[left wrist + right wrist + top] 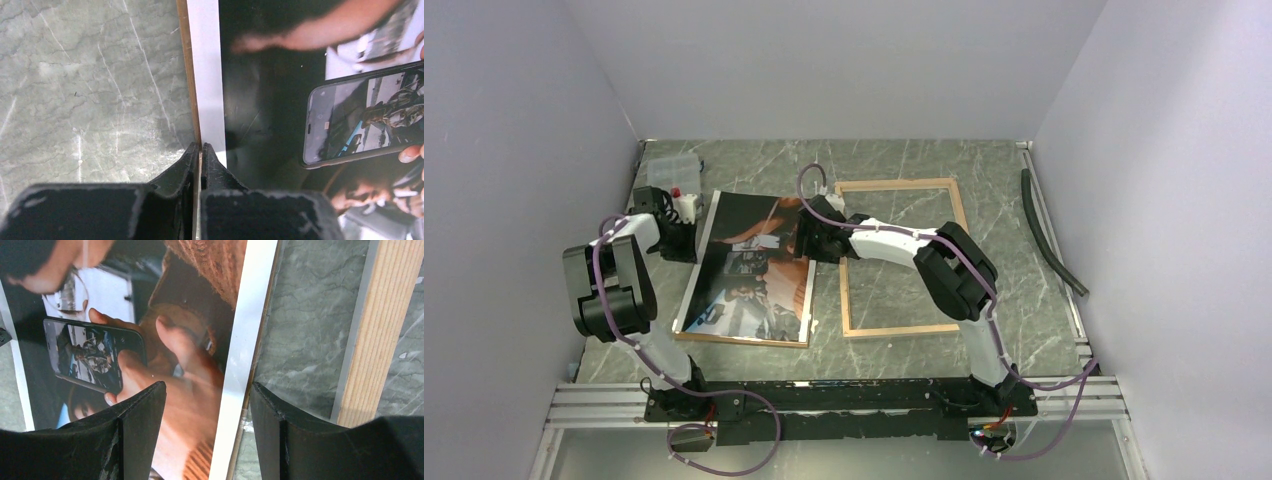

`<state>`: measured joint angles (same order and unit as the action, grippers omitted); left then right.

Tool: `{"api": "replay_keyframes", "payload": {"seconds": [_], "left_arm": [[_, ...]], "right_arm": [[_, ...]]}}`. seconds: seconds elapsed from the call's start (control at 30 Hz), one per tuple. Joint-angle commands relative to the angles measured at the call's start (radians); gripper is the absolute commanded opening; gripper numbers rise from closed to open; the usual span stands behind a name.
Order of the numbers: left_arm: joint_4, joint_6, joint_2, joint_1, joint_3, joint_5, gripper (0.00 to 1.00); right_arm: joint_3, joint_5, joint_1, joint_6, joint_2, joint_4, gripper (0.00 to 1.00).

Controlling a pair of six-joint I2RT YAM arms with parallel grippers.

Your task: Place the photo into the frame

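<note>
Closed at the left border of the photo (260, 100), which is lying face up on the brown backing board (186, 75), the left gripper (201, 149) is being seen pinching the sheet's edge. Its right border is being straddled by the right gripper (207, 390), jaws parted and empty. Lifting is judged the step in hand; next, the photo is to be carried rightward and laid squarely inside the frame (370, 330), lying wood side up on the table (90, 100) just beside.
</note>
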<state>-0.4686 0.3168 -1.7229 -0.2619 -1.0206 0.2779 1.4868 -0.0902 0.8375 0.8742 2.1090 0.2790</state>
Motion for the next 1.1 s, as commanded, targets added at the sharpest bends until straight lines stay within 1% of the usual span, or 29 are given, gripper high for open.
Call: {"api": "replay_keyframes", "payload": {"seconds": [0.0, 0.13, 0.33, 0.47, 0.6, 0.7, 0.77, 0.83, 0.9, 1.0, 1.07], "left_arm": [[-0.024, -0.017, -0.011, 0.062, 0.042, 0.075, 0.05], [-0.022, -0.007, -0.016, 0.062, 0.047, 0.066, 0.03], [-0.024, 0.001, -0.027, 0.062, 0.050, 0.081, 0.03], [-0.037, -0.005, -0.045, 0.064, 0.038, 0.082, 0.03], [-0.030, -0.002, -0.025, 0.064, 0.048, 0.077, 0.03], [-0.033, 0.003, -0.009, 0.065, 0.054, 0.070, 0.03], [-0.037, 0.008, -0.002, 0.065, 0.054, 0.065, 0.03], [-0.041, 0.011, 0.003, 0.065, 0.053, 0.055, 0.03], [-0.040, 0.007, 0.004, 0.064, 0.047, 0.039, 0.03], [-0.049, 0.003, 0.013, 0.048, 0.028, 0.024, 0.03], [-0.066, 0.005, 0.021, 0.024, 0.005, 0.034, 0.03]], "right_arm": [[-0.019, 0.067, 0.009, 0.033, -0.049, -0.098, 0.65], [-0.050, 0.086, 0.009, 0.035, -0.091, -0.148, 0.65], [-0.082, 0.169, 0.009, 0.006, -0.166, -0.247, 0.65], [-0.076, 0.189, 0.008, -0.016, -0.192, -0.238, 0.66], [-0.076, 0.201, 0.008, -0.021, -0.200, -0.222, 0.66], [-0.103, 0.232, 0.009, -0.011, -0.202, -0.273, 0.66], [-0.102, 0.263, 0.009, -0.011, -0.195, -0.275, 0.66], [-0.100, 0.271, 0.007, -0.014, -0.193, -0.269, 0.66], [-0.092, 0.247, 0.002, -0.029, -0.192, -0.222, 0.67], [-0.086, 0.143, -0.012, -0.055, -0.199, -0.105, 0.68], [-0.102, 0.101, -0.028, -0.061, -0.197, -0.058, 0.68]]}}
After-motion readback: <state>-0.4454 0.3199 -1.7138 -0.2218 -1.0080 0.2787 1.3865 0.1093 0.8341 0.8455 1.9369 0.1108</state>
